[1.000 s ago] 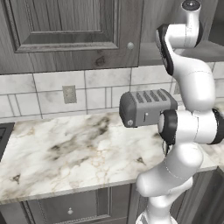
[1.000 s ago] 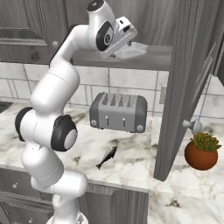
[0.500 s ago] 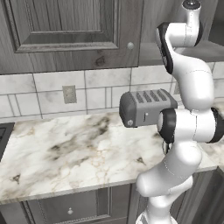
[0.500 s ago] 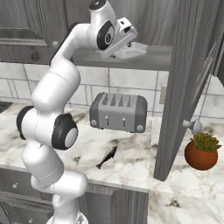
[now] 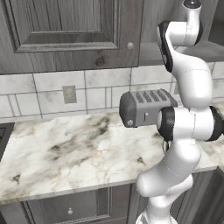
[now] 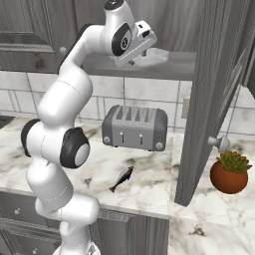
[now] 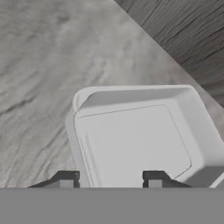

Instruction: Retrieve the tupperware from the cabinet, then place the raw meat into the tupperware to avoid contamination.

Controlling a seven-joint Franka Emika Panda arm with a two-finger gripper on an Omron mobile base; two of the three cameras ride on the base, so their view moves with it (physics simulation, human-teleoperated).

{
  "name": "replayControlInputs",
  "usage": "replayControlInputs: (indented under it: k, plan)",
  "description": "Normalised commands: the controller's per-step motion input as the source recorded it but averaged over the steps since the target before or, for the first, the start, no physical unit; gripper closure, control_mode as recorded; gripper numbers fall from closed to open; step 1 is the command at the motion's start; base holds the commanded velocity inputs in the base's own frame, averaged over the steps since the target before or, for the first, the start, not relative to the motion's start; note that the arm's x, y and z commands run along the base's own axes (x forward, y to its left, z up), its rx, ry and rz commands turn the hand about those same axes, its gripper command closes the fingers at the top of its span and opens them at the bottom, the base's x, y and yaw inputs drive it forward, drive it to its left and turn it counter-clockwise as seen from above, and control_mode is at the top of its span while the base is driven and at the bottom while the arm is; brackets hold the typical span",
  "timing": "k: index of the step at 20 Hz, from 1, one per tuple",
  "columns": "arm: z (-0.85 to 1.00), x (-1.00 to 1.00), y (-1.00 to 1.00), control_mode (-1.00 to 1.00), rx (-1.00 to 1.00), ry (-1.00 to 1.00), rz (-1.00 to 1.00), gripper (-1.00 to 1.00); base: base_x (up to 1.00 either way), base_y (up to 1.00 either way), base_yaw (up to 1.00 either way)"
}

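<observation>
Whitish tupperware (image 7: 140, 144) sits on the cabinet (image 6: 214, 89) shelf, its near wall between the end effector's (image 7: 111, 178) part-closed fingertips, grip uncertain.

The tupperware (image 7: 140, 144) was a shallow whitish-translucent box with rounded corners, open-topped, sitting flat on the grey shelf inside the cabinet (image 6: 209, 89); from the right base view it (image 6: 152, 56) showed as a pale flat shape on the shelf edge, partly hidden behind the hand. The cabinet was grey wood-grain, mounted above the tiled wall, one door swung open toward the room with a small round silver knob, another framed door (image 5: 65, 30) shut. The raw meat (image 6: 121, 179) was a tiny slender dark fish-shaped piece lying flat on the marble counter, just in front of the toaster, well below the tupperware.
</observation>
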Motion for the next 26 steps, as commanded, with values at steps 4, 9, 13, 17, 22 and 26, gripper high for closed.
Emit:
replayControlInputs:
  k: [4, 9, 13, 17, 22, 26]
  plan:
    - [0.00, 0.04, 0.00, -1.00, 0.00, 0.00, 0.01, 1.00, 0.00, 0.00, 0.00]
    - [0.00, 0.03, 0.00, -1.00, 0.00, 0.00, 0.01, 1.00, 0.00, 0.00, 0.00]
    - [0.00, 0.02, 0.00, -1.00, 0.00, 0.00, 0.01, 1.00, 0.00, 0.00, 0.00]
    - [0.00, 0.00, 0.00, -1.00, 0.00, 0.00, 0.00, 1.00, 0.00, 0.00, 0.00]
    - [0.14, 0.00, 0.00, -1.00, 0.00, 0.00, -0.03, 1.00, 0.00, 0.00, 0.00]
    - [0.24, 0.00, 0.01, -1.00, -0.01, 0.00, -0.03, 1.00, 0.00, 0.00, 0.00]
